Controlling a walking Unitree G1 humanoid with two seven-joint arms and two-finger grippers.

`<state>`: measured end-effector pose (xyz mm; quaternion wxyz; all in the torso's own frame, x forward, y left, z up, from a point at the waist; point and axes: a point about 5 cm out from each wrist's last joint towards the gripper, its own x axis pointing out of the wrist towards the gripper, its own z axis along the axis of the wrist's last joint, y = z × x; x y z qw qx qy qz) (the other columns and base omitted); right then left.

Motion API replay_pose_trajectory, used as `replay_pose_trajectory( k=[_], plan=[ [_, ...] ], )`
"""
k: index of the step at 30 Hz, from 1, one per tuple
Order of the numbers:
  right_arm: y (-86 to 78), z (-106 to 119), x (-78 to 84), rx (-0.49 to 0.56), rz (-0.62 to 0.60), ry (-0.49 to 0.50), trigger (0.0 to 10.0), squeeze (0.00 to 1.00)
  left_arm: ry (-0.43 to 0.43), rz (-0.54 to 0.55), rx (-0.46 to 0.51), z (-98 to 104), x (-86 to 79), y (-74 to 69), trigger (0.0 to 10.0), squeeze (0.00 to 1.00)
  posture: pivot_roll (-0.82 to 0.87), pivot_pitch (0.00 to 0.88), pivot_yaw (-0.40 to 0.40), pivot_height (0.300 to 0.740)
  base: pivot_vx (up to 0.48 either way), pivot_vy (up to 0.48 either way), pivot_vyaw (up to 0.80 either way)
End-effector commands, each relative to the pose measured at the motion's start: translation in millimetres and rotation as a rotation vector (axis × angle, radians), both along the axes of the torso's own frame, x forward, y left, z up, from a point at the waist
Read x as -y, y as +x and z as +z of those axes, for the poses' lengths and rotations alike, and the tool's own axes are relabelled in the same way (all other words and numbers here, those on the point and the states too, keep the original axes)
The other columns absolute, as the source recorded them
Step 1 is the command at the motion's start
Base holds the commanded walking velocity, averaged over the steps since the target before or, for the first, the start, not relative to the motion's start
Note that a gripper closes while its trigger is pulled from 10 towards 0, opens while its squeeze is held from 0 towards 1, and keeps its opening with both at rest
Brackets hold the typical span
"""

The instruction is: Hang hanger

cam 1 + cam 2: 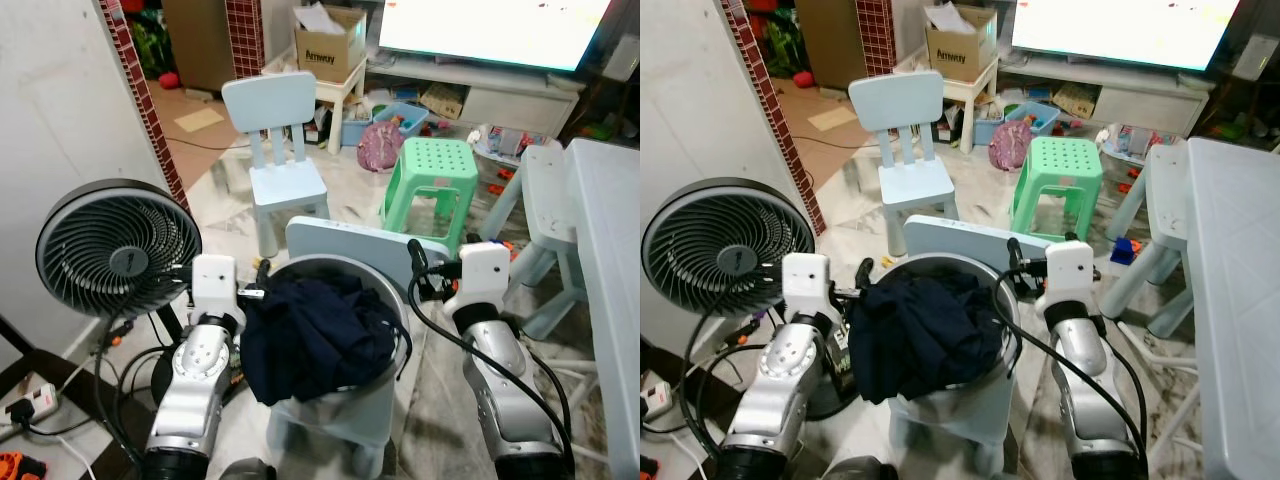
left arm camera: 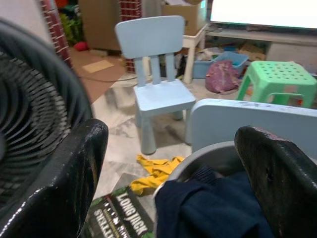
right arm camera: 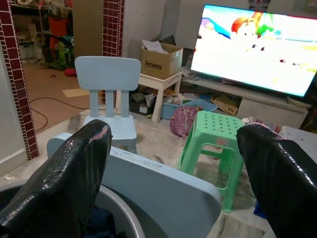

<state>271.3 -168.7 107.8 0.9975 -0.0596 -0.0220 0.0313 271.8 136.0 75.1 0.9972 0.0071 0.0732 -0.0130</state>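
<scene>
Across the upper right of the head views, a big television [image 1: 490, 30] glows, its edges cut off by the frame. Down the right edge runs a white table [image 1: 610, 250], only partly in view. At centre left stands a black floor fan [image 1: 118, 250]. Lower centre, between the two silver arms, sits a grey round basket [image 1: 940, 262] heaped with dark navy clothes [image 1: 315, 335] that spill over its near rim. Whatever lies under them is hidden, and I cannot make out a hanger among the folds. A pale blue panel [image 1: 350, 240] rises just behind the basket.

Farther back stand a light blue child's chair [image 1: 280, 150] and, to its right, a green perforated stool [image 1: 435, 175]. A cardboard box [image 1: 330, 45] at the top centre reads "Amway".

The left gripper [image 2: 173, 144] hovers just beside the basket's left rim with its black fingers [image 2: 74, 173] spread wide and nothing between them. The right gripper [image 3: 173, 148] sits at the basket's right rim, its fingers [image 3: 74, 168] likewise spread wide and holding nothing.

On the floor beside the basket lies a crumpled yellow cloth [image 2: 156, 171]. Next to it a dark packet [image 2: 119, 218] reads "LONG JACK", with the smaller print too blurred to read.
</scene>
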Motion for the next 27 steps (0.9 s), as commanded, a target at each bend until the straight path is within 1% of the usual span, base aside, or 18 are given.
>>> replay_pose_trajectory(
  k=[1,8,16,17,20,21,22,24,26,27],
  plan=[
    [2.1,-2,-0.4,-0.011,0.007,-0.009,10.0,0.0,-0.015,0.009,-0.007,0,-0.2,1.6,10.0,0.0,-0.02,0.0,-0.012,0.74,0.0,0.0,0.0],
    [0.1,-4,-0.8,-0.022,0.014,-0.017,10.0,0.0,-0.002,0.018,-0.019,0,1.3,0.6,10.0,0.0,-0.02,0.0,-0.011,0.74,0.0,0.0,0.0],
    [0.9,-5,-4.8,-0.029,0.038,-0.019,10.0,0.0,-0.016,0.048,-0.025,-1,-2.0,0.4,10.0,0.0,-0.02,0.0,-0.015,0.74,0.0,0.0,0.0],
    [0.8,-4,-7.3,-0.021,0.065,-0.028,10.0,0.0,-0.01,0.06,-0.022,0,-3.3,0.3,10.0,0.0,-0.01,0.0,-0.018,0.74,0.0,0.0,0.54],
    [0.6,-4,-9.5,-0.021,0.082,-0.038,10.0,0.0,-0.004,0.085,-0.025,-1,-5.7,0.0,10.0,0.0,-0.01,0.0,-0.021,0.74,0.0,0.0,0.71],
    [0.7,-4,-10.1,-0.024,0.084,-0.038,10.0,0.0,0.002,0.115,-0.05,-3,-9.2,-0.2,10.0,0.0,-0.01,0.0,-0.023,0.74,0.0,0.0,0.8],
    [0.7,-4,-10.1,-0.024,0.084,-0.037,10.0,0.0,0.003,0.123,-0.058,-4,-10.1,-0.3,10.0,0.0,-0.01,0.0,-0.023,0.74,0.0,0.0,0.8],
    [0.4,-5,-10.9,-0.039,0.088,-0.04,10.0,0.0,-0.014,0.119,-0.118,-9,-11.5,-2.2,10.0,0.0,-0.01,0.0,-0.032,0.74,0.0,0.0,0.64],
    [-0.5,-6,-10.5,-0.052,0.088,-0.048,10.0,0.0,-0.039,0.098,-0.196,-16,-10.0,-6.0,10.0,0.0,0.0,0.0,-0.039,0.74,0.0,0.0,0.0],
    [-0.5,-6,-10.5,-0.052,0.088,-0.048,10.0,0.0,-0.039,0.098,-0.196,-16,-10.0,-6.0,10.0,0.0,0.0,0.0,-0.039,0.74,0.0,0.0,0.0]
  ],
)
